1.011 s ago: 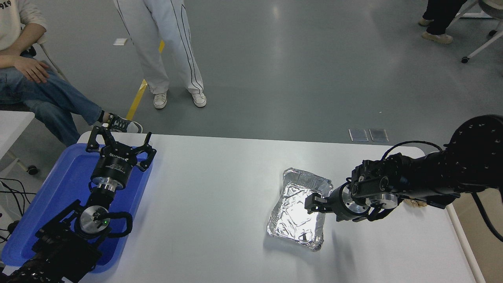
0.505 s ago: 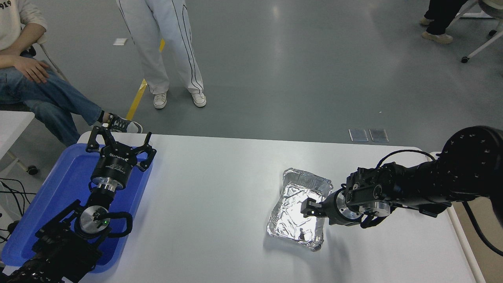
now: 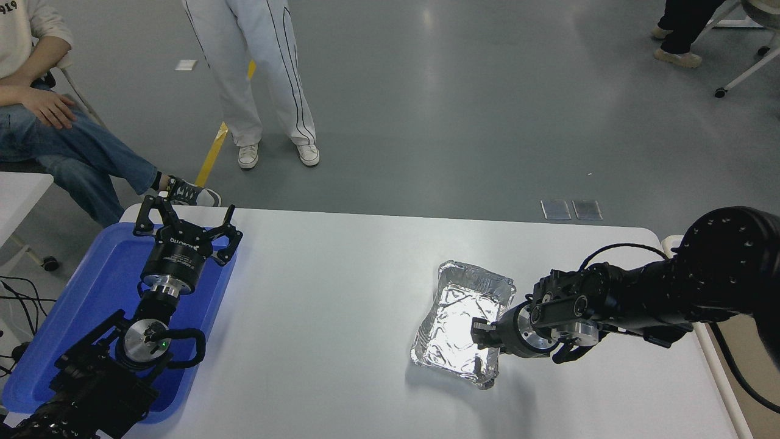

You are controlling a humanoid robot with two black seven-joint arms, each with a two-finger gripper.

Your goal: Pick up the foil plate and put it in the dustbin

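Your foil plate [image 3: 460, 323] is sitting on the white table [image 3: 329, 317] in the right half of the frame, a little below the middle, with its open side up and its crinkled walls catching the light. Your right arm is coming in from the right edge and reaching leftward, and your right gripper [image 3: 482, 331] is sitting at the plate's right-hand rim, low on that side. Its fingertips are lying over the rim and the inside of the foil wall, but you cannot tell from this angle whether the pincer is pinching the rim or merely resting against it, since the tips are small and dark against the glare. The plate's near-right corner is looking slightly tipped, though the shadow under it is too faint to say that it is off the table.

Your left arm is parked at the lower left of the frame, and your left gripper [image 3: 186, 221] is hanging over the far end of the blue tray [image 3: 91, 292] with its fingers spread wide and nothing between them.

At the top of the frame, one person [image 3: 256, 79] in light trousers is standing on the grey floor, and another person [image 3: 55, 128] in jeans is sitting at the upper left.
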